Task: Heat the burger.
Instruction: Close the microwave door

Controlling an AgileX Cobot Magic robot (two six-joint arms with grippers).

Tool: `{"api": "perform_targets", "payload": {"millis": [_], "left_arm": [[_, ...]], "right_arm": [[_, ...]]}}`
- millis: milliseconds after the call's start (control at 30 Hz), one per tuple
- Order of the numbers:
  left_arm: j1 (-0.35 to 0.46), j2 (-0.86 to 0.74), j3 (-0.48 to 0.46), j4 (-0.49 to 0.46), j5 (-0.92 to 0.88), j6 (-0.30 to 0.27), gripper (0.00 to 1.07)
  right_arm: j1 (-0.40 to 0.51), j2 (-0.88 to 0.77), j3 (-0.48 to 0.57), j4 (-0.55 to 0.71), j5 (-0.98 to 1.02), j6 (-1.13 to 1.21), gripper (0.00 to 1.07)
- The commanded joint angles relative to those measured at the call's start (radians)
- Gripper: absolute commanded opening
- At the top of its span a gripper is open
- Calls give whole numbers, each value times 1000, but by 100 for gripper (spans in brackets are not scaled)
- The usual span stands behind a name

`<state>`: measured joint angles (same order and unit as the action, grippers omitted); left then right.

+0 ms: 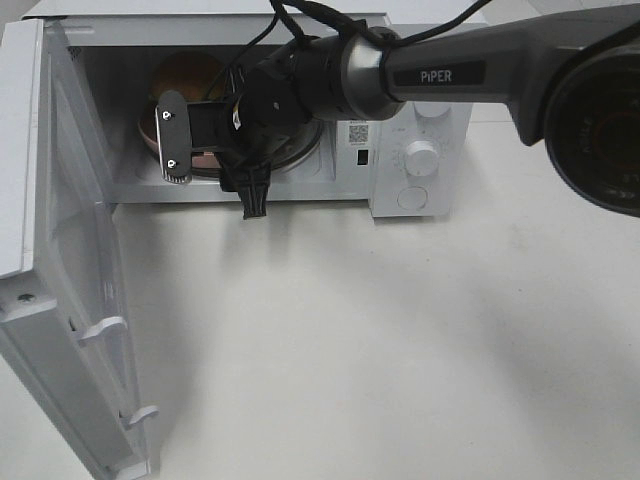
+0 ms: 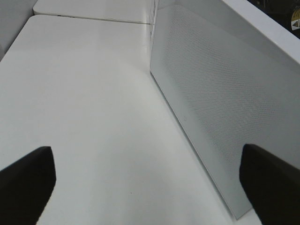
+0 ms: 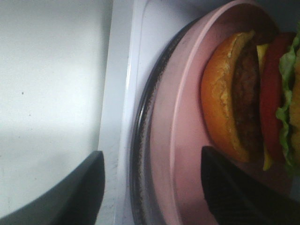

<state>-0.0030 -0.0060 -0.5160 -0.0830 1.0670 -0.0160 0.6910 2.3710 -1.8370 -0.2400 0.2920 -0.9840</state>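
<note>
We see the right gripper point(image 3: 151, 154) with jaws apart astride the pink plate point(image 3: 183, 140) bearing the burger point(image 3: 248, 93) inside the microwave point(image 1: 420, 190), and the left gripper point(image 2: 146, 150) spread wide above the table point(image 2: 84, 93).

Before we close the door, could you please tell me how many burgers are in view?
1. The tall burger with a golden-brown bun sits on the round pink plate inside the open white microwave. The dark right arm covers part of the cavity, so another may be hidden.
</note>
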Motion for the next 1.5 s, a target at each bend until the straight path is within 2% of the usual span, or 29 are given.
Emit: {"api": "perform_targets", "payload": {"millis": [33,100,233,433,533,600,933,1133,1500], "left_arm": [[1,-17,0,2,1,-1,100],[1,-17,0,2,1,-1,100],[1,-17,0,2,1,-1,100],[1,-17,0,2,1,-1,100],[1,-17,0,2,1,-1,100],[1,-17,0,2,1,-1,100],[1,-17,0,2,1,-1,100],[1,-17,0,2,1,-1,100],[1,-17,0,2,1,-1,100]], "right_arm": [[-4,-24,17,-7,-19,15,65],[-4,-59,68,-8,-43,15,73],[-3,-85,104,-10,-53,15,75],[-1,-153,217,-13,-105,10,75],[-1,-162,231,-14,-111,10,75],[-1,-198,295,-16,-133,10,75],[-4,-316,456,-13,-186,40,76],[-4,-392,529,-13,-229,140,81],[-4,-510,635,-13,-219,253,81]]}}
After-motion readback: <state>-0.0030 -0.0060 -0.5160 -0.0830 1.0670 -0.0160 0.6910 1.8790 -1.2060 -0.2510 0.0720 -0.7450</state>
